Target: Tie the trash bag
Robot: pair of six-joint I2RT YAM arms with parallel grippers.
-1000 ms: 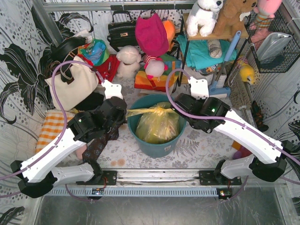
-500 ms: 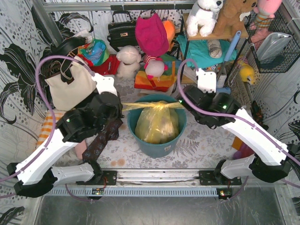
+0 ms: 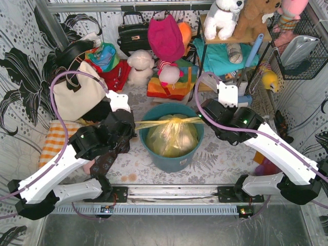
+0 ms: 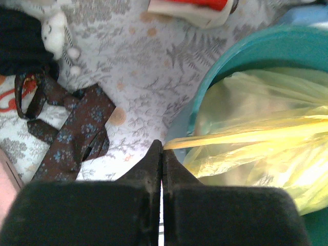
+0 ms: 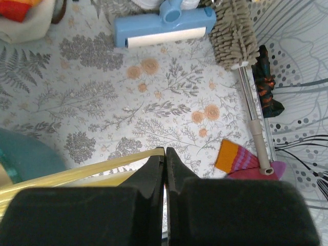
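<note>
The yellow-green trash bag sits in the round teal bin, with a knot at its top. Two thin stretched ends run sideways from the knot. My left gripper is shut on the left end, at the bin's left rim. In the left wrist view the jaws pinch the yellow strip beside the bag. My right gripper is shut on the right end at the bin's right rim. In the right wrist view its jaws pinch the taut strip.
A cream tote bag stands at the back left. A dark patterned tie lies left of the bin. Toys, a black handbag and a shelf crowd the back. A blue lint roller and a mop lie at the right.
Both grippers pulled the bag's ends outward and taut, closing the knot. Since half a second ago they have stayed at about the same height and the bag has settled in the bin.
</note>
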